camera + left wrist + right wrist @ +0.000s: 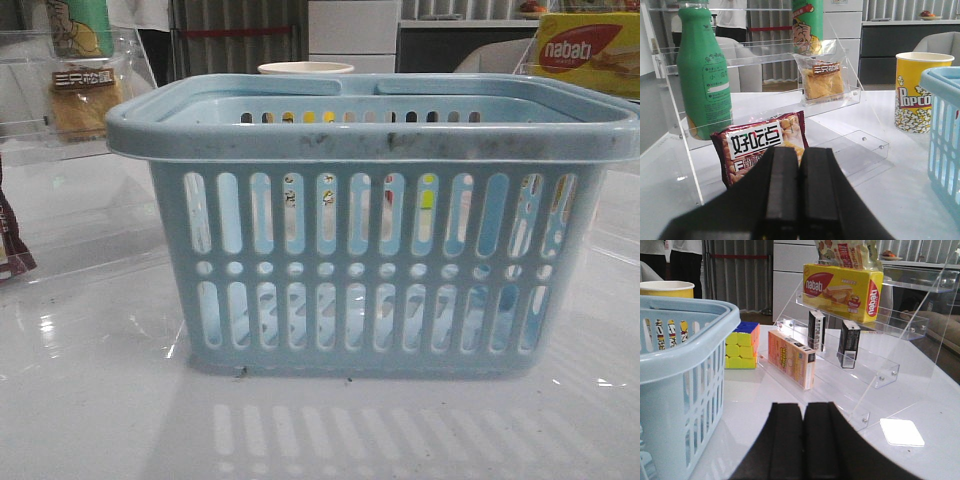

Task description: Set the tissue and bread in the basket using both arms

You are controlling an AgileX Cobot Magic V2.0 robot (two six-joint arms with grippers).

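The light-blue slotted basket (370,250) stands mid-table; it also shows in the left wrist view (945,140) and the right wrist view (680,385). The bread (823,82), golden-brown in a clear pack with a dark label band, leans on the middle step of a clear acrylic shelf, and shows at far left in the front view (83,95). My left gripper (799,150) is shut and empty, low over the table, facing that shelf. My right gripper (803,405) is shut and empty beside the basket. A pink-orange flat pack (790,359) stands on the right shelf's lowest step; I cannot tell if it is the tissue.
The left shelf holds a green bottle (704,75) and a red snack bag (757,145). A yellow popcorn cup (920,92) stands behind the basket. The right shelf holds a nabati box (842,290) and two black boxes (847,344). A Rubik's cube (742,346) sits nearby.
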